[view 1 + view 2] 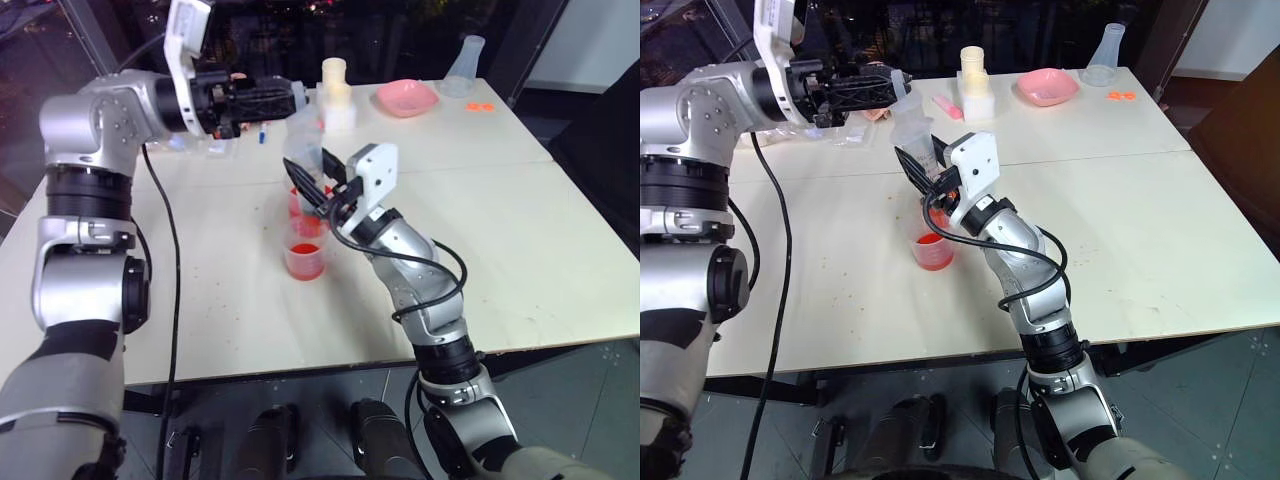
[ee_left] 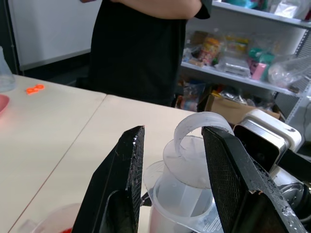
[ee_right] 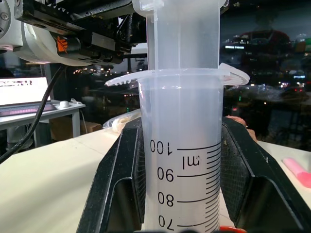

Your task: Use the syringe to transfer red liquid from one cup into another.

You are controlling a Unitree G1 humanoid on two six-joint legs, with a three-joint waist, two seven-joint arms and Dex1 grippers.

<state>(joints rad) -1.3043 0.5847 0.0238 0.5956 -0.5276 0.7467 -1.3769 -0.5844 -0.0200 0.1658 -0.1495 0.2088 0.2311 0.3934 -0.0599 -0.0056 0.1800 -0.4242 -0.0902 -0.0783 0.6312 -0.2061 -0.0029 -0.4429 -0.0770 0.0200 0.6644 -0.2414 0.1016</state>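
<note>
Black graduations reading 100, 90, 80, 70 and "ml" are printed on the barrel of the syringe (image 3: 182,160), which is held upright near the middle of the table (image 1: 520,250), over two cups of red liquid (image 1: 304,262). The barrel is clamped between the closed fingers of the right gripper (image 1: 318,190). The plunger top is bracketed by the parted fingers of the left gripper (image 2: 172,160); contact cannot be told.

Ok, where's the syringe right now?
The syringe stands upright mid-table over the red cups, barrel clamped in the right gripper, its plunger top between the left gripper's open fingers.
</note>
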